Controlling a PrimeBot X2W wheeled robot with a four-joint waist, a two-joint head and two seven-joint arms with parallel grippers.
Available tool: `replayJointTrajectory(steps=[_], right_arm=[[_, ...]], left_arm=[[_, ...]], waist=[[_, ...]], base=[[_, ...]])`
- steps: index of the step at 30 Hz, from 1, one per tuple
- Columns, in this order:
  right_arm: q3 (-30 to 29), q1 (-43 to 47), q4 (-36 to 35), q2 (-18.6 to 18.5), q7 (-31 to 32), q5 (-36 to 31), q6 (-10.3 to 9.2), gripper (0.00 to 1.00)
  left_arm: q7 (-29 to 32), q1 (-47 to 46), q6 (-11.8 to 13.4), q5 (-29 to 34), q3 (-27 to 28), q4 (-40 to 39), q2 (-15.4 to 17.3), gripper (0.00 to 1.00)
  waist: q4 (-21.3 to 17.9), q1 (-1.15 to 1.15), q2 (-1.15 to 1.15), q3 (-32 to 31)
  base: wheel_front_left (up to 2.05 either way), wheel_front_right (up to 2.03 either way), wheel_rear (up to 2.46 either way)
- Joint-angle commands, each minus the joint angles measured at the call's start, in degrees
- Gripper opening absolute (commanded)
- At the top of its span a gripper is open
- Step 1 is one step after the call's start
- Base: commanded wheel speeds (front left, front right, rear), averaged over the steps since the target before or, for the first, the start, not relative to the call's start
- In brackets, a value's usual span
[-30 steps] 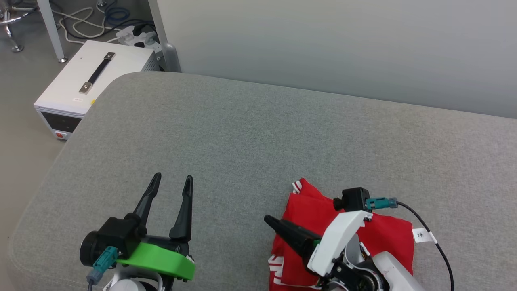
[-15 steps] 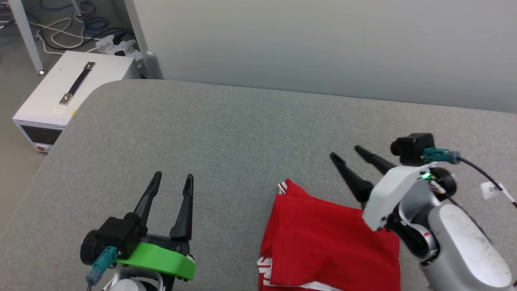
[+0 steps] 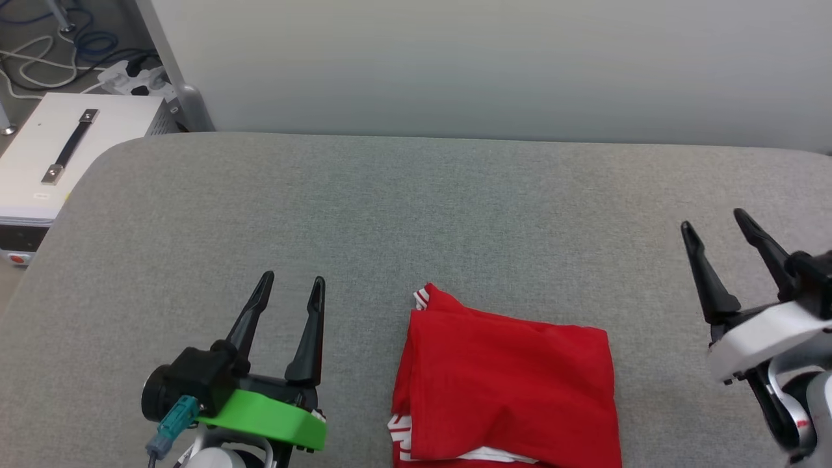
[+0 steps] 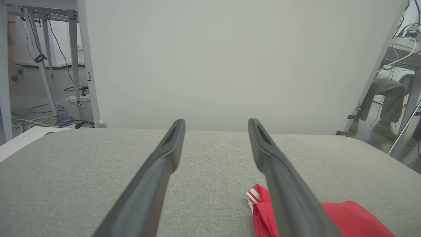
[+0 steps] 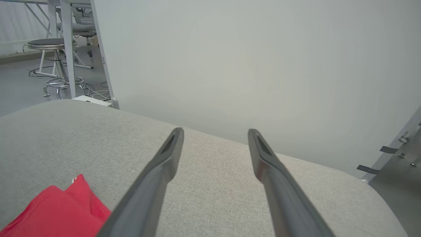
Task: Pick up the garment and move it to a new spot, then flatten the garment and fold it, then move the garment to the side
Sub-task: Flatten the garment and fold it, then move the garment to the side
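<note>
1. The garment point(image 3: 507, 383) is a red shirt folded into a neat square. It lies flat on the grey cushion point(image 3: 416, 208), at about 6 o'clock in the head view, close to the front edge.
2. A bit of red-and-white striped trim point(image 3: 422, 298) peeks out at the shirt's 11 o'clock corner. Some white marks point(image 3: 400, 434) show at its 8 o'clock corner, but they cannot be read.
3. The left gripper point(image 3: 292, 281) is at 7 o'clock, near the shirt but not touching it. Its two dark fingers are spread apart with nothing between them.
4. The right gripper point(image 3: 712, 221) is at 4 o'clock, well apart from the shirt. Its fingers are spread too, and it holds nothing.
5. A white box point(image 3: 32, 169) with a black handle point(image 3: 68, 146) stands on the floor at 10 o'clock. A small label point(image 3: 41, 195) sits on its top, too tiny to read.
6. In the left wrist view, a person's leg point(image 4: 388, 98) in pale trousers shows at 3 o'clock.
</note>
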Motion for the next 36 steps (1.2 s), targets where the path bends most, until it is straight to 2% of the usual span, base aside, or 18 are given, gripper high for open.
replayJointTrajectory(steps=[1,4,12,16,36], right_arm=[[-1.59,1.69,-0.86,1.27,-1.36,-0.98,-0.05,1.00],[-4.94,5.11,-2.56,3.54,-4.13,-3.15,-0.05,1.00],[-11.56,13.08,-5.31,13.15,-10.75,-6.44,-0.05,1.00],[-12.94,14.62,-5.15,15.77,-12.29,-7.01,-0.05,1.00],[-12.57,14.42,-1.55,17.16,-13.77,-7.58,-0.05,1.00]], left_arm=[[-0.33,-0.27,-0.15,-0.28,-0.13,0.00,-0.04,1.00],[-0.33,-0.32,-0.15,-0.28,-0.36,0.05,-0.01,1.00],[-0.33,-0.01,-0.15,-0.38,-1.11,0.23,-0.17,1.00],[-0.33,0.27,-0.15,-0.34,-1.70,0.62,-0.02,1.00],[-0.33,0.10,-0.15,-0.37,-2.83,1.27,-0.06,1.00]], waist=[[-0.73,0.00,0.00,0.61],[-1.14,0.00,0.00,0.97],[-1.47,0.00,0.00,1.43],[-1.42,0.00,0.00,1.39],[-0.54,0.00,0.00,1.14]], base=[[0.00,0.00,0.00],[0.00,0.00,0.00],[0.00,0.00,0.00],[0.00,0.00,0.00],[0.00,0.00,0.00]])
